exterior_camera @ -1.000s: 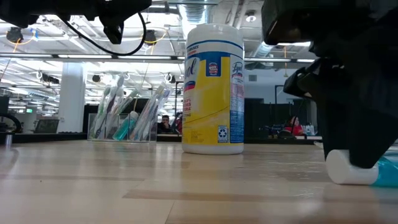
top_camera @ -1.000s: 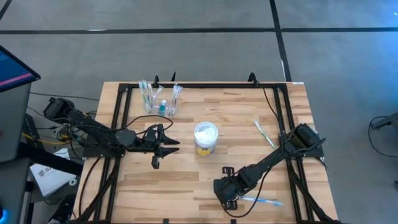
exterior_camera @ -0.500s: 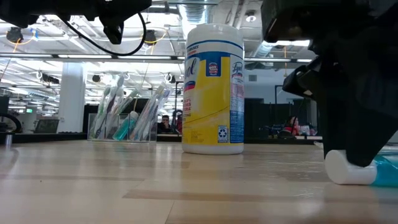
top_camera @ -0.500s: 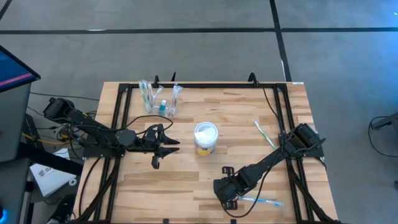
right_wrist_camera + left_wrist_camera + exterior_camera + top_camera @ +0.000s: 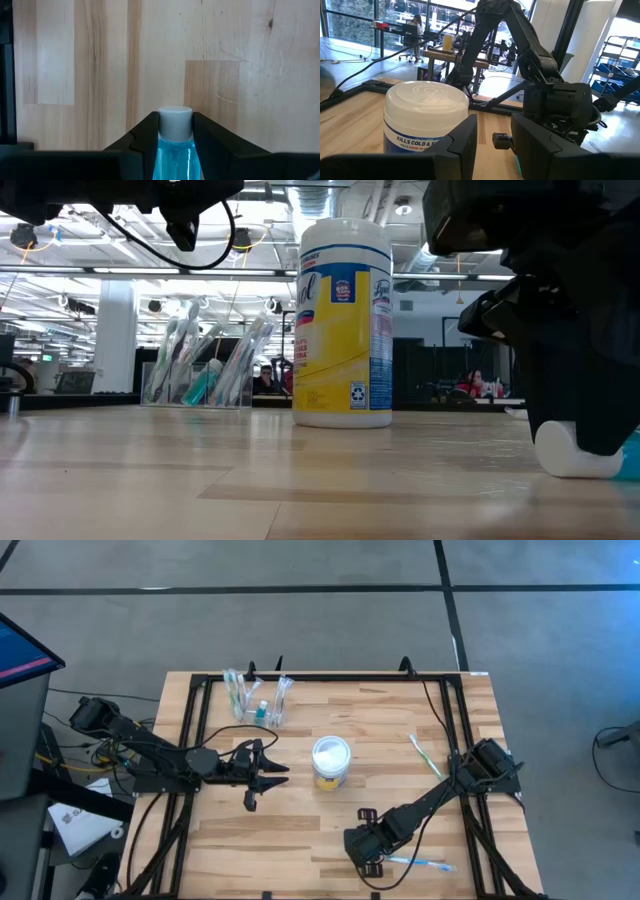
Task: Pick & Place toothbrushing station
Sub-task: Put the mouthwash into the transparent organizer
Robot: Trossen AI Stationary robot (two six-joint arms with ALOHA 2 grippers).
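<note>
While the right gripper (image 5: pixel 368 862) sits low at the bottom centre of the high view, its fingers straddle a blue tube with a white cap (image 5: pixel 174 123), and from the wrist view you see the jaws pressed to both sides of the cap, so I judge it grasped; the tube lies flat on the desk (image 5: pixel 400 720). The toothbrushing station (image 5: pixel 256 700) stands far off, at the upper left of the high view near the back edge, a clear hard-plastic stand of narrow upright cups with pale brushes leaning out of it; from the right gripper it lies up and to the left, with the round yellow wipes tub (image 5: pixel 331 761) between them. The left gripper (image 5: pixel 262 776) hovers at mid-left with its jaws parted and empty, just below the station and much nearer to it. The tub is a smooth cylinder with a white lid; the desk is pale striped wood inside a black frame. A white toothbrush (image 5: pixel 420 752) lies at mid-right.
</note>
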